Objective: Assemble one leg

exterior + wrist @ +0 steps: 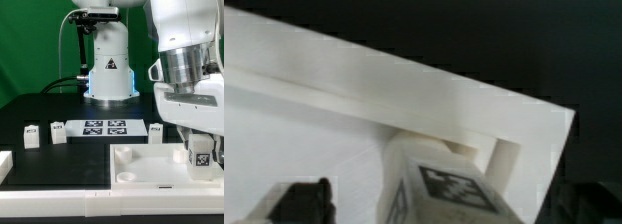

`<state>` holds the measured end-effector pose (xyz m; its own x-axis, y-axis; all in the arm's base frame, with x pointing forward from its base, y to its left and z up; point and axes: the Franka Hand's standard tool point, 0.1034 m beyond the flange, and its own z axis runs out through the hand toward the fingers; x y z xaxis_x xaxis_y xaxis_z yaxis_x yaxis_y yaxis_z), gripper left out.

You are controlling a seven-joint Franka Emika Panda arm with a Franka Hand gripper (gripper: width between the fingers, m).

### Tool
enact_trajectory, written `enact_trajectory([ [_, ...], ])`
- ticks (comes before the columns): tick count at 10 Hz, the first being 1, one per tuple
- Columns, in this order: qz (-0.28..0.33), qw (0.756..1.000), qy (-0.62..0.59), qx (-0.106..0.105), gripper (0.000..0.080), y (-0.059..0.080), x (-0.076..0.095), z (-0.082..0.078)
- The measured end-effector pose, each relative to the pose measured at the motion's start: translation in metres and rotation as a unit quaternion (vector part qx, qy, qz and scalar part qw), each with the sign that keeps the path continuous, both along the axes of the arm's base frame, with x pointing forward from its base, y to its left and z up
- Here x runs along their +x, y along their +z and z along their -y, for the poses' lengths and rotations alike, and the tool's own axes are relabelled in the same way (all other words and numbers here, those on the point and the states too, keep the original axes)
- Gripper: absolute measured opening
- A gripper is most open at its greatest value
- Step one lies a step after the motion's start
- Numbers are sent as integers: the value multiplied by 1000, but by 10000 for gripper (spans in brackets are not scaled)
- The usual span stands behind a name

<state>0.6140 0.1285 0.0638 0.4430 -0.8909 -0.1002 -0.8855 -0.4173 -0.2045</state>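
Note:
My gripper (200, 160) is opening around a leg (201, 154), a small white peg with a black-and-white tag, and the leg stands upright at the near right corner of the large white tabletop (140, 170). In the wrist view the leg (441, 180) sits between my dark fingers (303, 202), with its end close to a notch-like socket (494, 152) at the corner of the tabletop (331, 110). I cannot tell whether the leg touches the socket. Three more legs stand on the black table: two on the exterior view's left (31, 136) (58, 132) and one right of middle (156, 133).
The marker board (103, 127) lies flat in front of the robot base (108, 70). A white block (5, 166) lies at the exterior view's left edge. A green wall stands behind.

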Motion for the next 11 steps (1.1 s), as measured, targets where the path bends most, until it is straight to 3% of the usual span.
enact_trajectory([
  [4,41,963,262,-51,649,-4,-1,3],
  [6,55,911,400,-89,649,-4,-1,2],
  [8,71,864,485,-112,649,-6,-2,6],
  [9,77,837,529,-117,649,-6,-2,7],
  [11,79,829,542,-118,649,-6,-2,7],
])
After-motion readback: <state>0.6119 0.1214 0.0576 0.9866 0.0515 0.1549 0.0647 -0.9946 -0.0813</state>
